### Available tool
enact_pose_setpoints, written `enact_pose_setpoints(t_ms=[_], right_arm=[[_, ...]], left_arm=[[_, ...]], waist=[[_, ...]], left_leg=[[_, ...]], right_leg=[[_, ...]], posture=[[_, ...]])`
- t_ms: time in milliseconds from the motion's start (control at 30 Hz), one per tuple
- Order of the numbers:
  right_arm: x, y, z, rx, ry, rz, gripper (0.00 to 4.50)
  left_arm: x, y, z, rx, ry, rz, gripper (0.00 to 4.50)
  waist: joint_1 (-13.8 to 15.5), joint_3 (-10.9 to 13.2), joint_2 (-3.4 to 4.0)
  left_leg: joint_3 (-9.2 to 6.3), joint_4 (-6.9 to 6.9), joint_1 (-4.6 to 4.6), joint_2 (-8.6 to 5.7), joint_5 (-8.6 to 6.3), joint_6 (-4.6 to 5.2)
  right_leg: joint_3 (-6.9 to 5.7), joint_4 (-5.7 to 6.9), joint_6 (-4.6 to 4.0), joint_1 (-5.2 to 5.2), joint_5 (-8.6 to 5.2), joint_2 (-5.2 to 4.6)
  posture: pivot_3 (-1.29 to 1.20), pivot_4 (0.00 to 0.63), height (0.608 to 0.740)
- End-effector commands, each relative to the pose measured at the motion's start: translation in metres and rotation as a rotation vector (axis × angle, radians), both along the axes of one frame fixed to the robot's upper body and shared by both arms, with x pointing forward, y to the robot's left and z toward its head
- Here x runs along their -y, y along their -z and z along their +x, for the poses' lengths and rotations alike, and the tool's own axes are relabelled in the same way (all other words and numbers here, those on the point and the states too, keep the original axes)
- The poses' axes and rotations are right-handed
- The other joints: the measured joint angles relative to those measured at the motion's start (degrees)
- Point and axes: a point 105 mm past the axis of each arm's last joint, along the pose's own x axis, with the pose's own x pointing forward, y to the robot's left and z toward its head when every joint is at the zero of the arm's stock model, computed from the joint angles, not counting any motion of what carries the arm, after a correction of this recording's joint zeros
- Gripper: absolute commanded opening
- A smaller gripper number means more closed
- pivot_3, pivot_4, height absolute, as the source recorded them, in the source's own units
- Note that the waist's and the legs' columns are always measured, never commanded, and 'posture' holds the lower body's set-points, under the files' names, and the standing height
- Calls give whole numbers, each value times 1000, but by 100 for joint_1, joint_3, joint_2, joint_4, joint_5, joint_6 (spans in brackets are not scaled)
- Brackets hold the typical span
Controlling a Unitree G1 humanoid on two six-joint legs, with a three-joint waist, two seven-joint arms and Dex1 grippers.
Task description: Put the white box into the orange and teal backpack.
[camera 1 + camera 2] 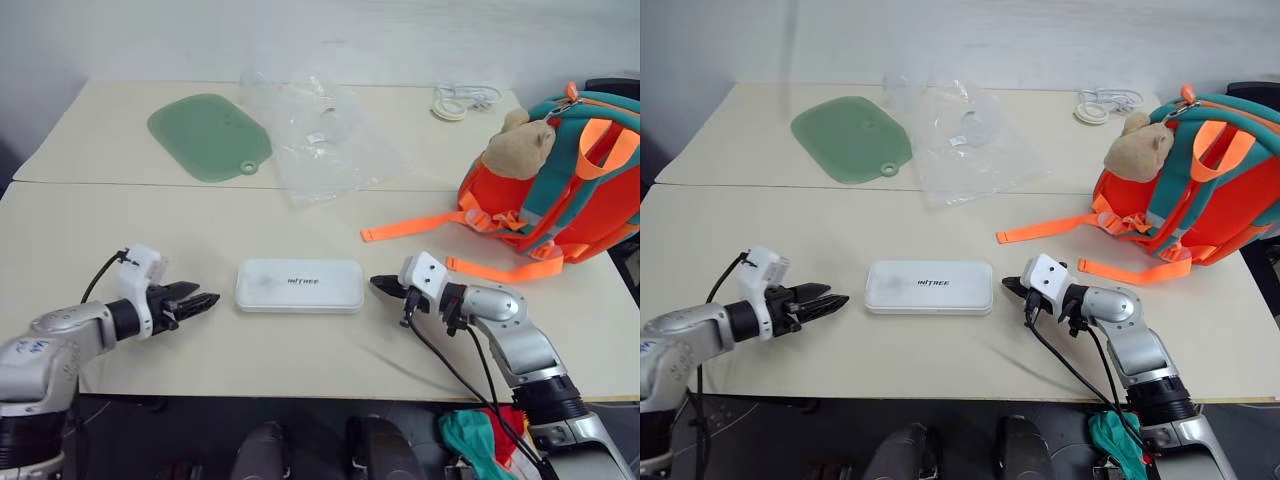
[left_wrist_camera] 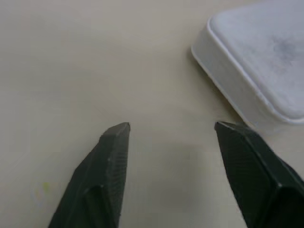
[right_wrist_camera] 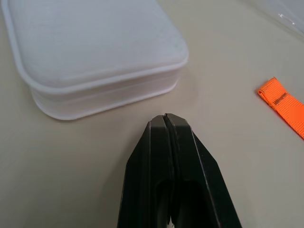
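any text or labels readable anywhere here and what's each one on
"UNITREE", as best it reads: small dark lettering on top of the white box, a bit blurred.
Blue handwritten marks on the left arm's silver housing: too blurred to read.
Small dark print on the orange strap end: too small to read.
Nothing else shows text.
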Motion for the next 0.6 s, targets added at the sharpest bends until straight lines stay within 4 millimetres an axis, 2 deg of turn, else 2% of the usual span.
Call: enact_pose_setpoints(t_ms=[33, 100, 167, 333, 433, 600], right_arm=[[-7, -12, 2, 50, -29, 20, 0], [-12, -12, 2, 49, -42, 28, 0], [-16, -11, 1, 45, -54, 30, 0], [-24, -11, 2, 49, -84, 26, 0], [-27, -14, 6, 62, -88, 29, 0], [-25, -17, 10, 87, -66, 26, 0]], left_arm=[[8, 0, 0, -186, 42, -140, 4384], [19, -6, 11, -272, 44, -303, 4384], [25, -7, 24, -332, 19, -395, 4384], [45, 6, 30, -562, 40, -480, 4384], [54, 14, 24, -628, 89, -395, 4384], [57, 17, 20, -683, 119, -366, 4384]], waist=[[9, 0, 0], [38, 0, 0], [56, 0, -1], [36, -1, -2], [-4, -1, -3], [-7, -1, -2]], left_leg=[[-1, 2, -1, -1, 1, 1], [-3, 3, 0, -4, 1, 1], [-1, 5, 0, -6, 3, 2], [9, 9, 1, -6, 6, 1], [9, 9, 3, -5, 10, -4], [10, 8, 7, -5, 11, -7]], right_leg=[[-1, 2, 0, 1, 0, 0], [-2, 7, 1, 2, 0, 1], [-3, 10, 2, 2, 0, 6], [2, 14, 5, -1, -2, 16], [5, 18, 6, -1, -2, 13], [9, 19, 6, 0, -2, 11]], posture=[[0, 150, 740], [0, 150, 740], [0, 150, 740], [0, 150, 740], [0, 150, 740], [0, 150, 740]])
